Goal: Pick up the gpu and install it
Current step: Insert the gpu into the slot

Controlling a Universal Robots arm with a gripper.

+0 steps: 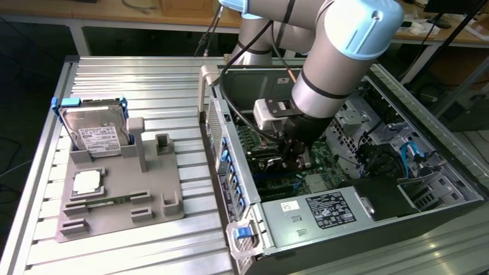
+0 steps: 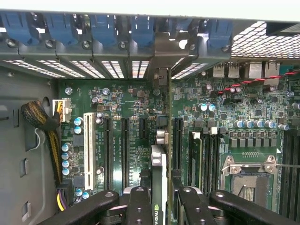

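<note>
Gpu (image 2: 158, 173) upright on edge, clamped in end effector (image 2: 161, 199), over motherboard (image 2: 122, 140) slots, inside computer case (image 1: 229, 143).

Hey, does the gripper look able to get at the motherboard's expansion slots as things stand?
Probably yes. The gripper, shut on the gpu, is inside the open case right over the motherboard, and no cable or part covers the black slots.

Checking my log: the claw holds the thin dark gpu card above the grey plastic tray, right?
No. The claw holds the thin dark gpu card over the green motherboard inside the open metal computer case, as the wrist view shows.
</note>
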